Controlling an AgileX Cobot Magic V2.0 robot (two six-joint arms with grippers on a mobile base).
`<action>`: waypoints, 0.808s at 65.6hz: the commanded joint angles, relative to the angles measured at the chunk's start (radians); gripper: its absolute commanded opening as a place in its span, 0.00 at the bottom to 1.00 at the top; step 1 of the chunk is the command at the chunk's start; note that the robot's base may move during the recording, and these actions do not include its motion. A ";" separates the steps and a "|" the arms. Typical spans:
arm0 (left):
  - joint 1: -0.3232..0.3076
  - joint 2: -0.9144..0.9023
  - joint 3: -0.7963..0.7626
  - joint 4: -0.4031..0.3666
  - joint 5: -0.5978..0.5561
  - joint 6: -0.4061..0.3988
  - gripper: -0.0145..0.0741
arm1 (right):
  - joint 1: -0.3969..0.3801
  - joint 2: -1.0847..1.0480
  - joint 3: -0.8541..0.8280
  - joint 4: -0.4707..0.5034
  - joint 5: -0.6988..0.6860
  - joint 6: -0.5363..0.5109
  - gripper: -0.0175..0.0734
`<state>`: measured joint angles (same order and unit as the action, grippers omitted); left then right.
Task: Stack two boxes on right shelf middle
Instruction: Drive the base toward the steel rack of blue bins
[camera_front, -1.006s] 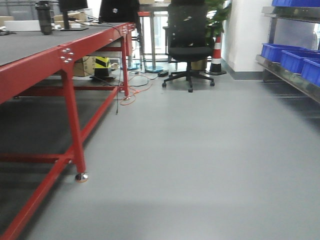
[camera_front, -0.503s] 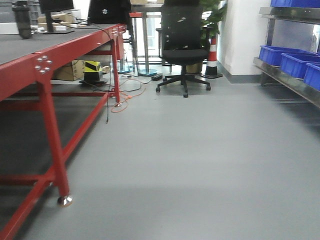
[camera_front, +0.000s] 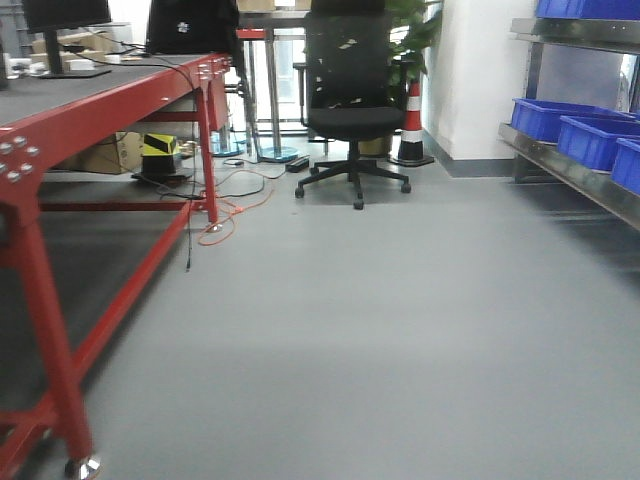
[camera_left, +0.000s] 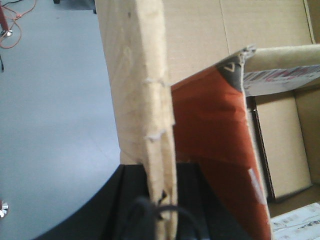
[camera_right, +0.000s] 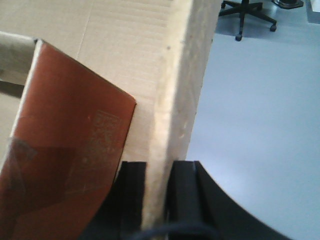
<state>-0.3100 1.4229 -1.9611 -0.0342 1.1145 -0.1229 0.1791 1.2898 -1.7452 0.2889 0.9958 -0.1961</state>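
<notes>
Both wrist views are filled by a plain brown cardboard box. My left gripper (camera_left: 152, 170) is shut on its thick upright wall (camera_left: 135, 75), with one black finger on each side. My right gripper (camera_right: 159, 167) is shut on the opposite wall (camera_right: 185, 75) in the same way. Inside the box a red-printed cardboard piece (camera_left: 210, 130) leans against the wall, and this red-printed piece (camera_right: 70, 140) also shows in the right wrist view. I cannot tell which of the two boxes I hold. The right shelf (camera_front: 565, 170), a steel rack, runs along the right edge of the front view.
Blue bins (camera_front: 590, 135) sit on the rack's level. A red-framed table (camera_front: 60, 130) with monitors lines the left side, its leg (camera_front: 55, 360) close by. Ahead stand a black office chair (camera_front: 350, 110), a striped cone (camera_front: 412, 125) and floor cables (camera_front: 235, 200). Grey floor (camera_front: 380, 330) lies between.
The front view has moved forward along the aisle. The table leg slid left and closer, and the chair and cone drifted left. The right shelf stays at the right edge.
</notes>
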 joint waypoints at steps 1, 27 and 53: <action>0.001 -0.010 -0.013 0.027 -0.058 0.007 0.04 | -0.008 -0.015 -0.011 -0.019 -0.047 -0.014 0.03; 0.001 -0.010 -0.013 0.048 -0.058 0.007 0.04 | -0.008 -0.015 -0.011 -0.019 -0.047 -0.014 0.03; 0.001 -0.010 -0.013 0.050 -0.058 0.007 0.04 | -0.008 -0.015 -0.011 -0.019 -0.047 -0.014 0.03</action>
<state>-0.3100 1.4229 -1.9611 -0.0237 1.1145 -0.1229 0.1791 1.2898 -1.7452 0.2889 0.9958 -0.1961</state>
